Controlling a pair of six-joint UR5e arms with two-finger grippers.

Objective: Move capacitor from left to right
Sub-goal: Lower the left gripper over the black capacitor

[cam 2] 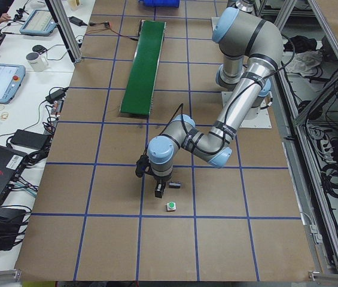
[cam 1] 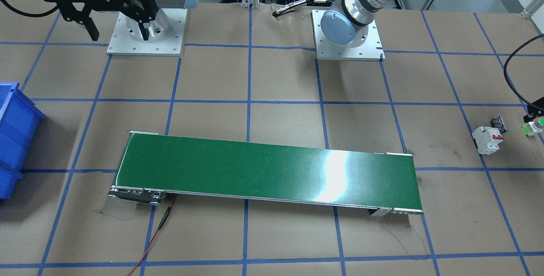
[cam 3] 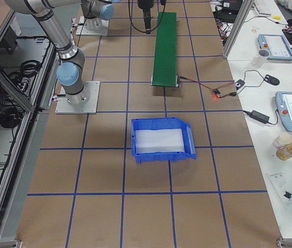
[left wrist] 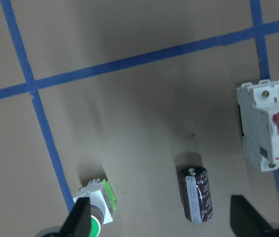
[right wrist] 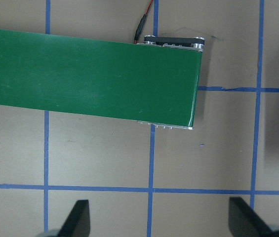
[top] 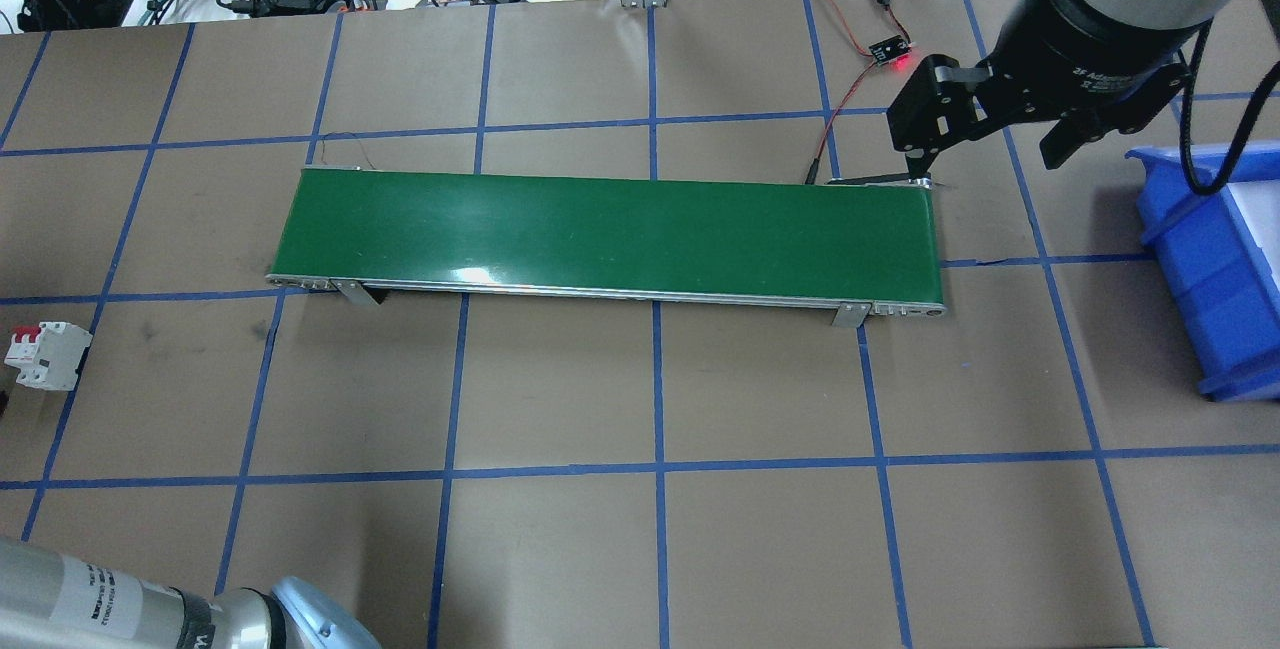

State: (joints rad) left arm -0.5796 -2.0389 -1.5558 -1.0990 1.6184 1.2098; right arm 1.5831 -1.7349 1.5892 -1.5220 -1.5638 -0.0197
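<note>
The capacitor (left wrist: 196,193), a stubby black cylinder with a pale stripe, lies on its side on the brown table at the robot's left end (cam 1: 499,123). It sits between the white breaker (left wrist: 270,126) and the push button (left wrist: 97,207). My left gripper (left wrist: 161,222) hovers above it, open and empty, and the capacitor shows between its fingertips (left wrist: 80,217). In the exterior left view the left gripper (cam 2: 160,188) is low over these parts. My right gripper (top: 990,144) is open and empty, above the far right end of the green conveyor belt (top: 610,234).
A blue bin (top: 1210,259) with a white liner stands at the table's right end. A small board with a red light and wires (top: 890,54) lies behind the belt. Blue tape lines grid the table.
</note>
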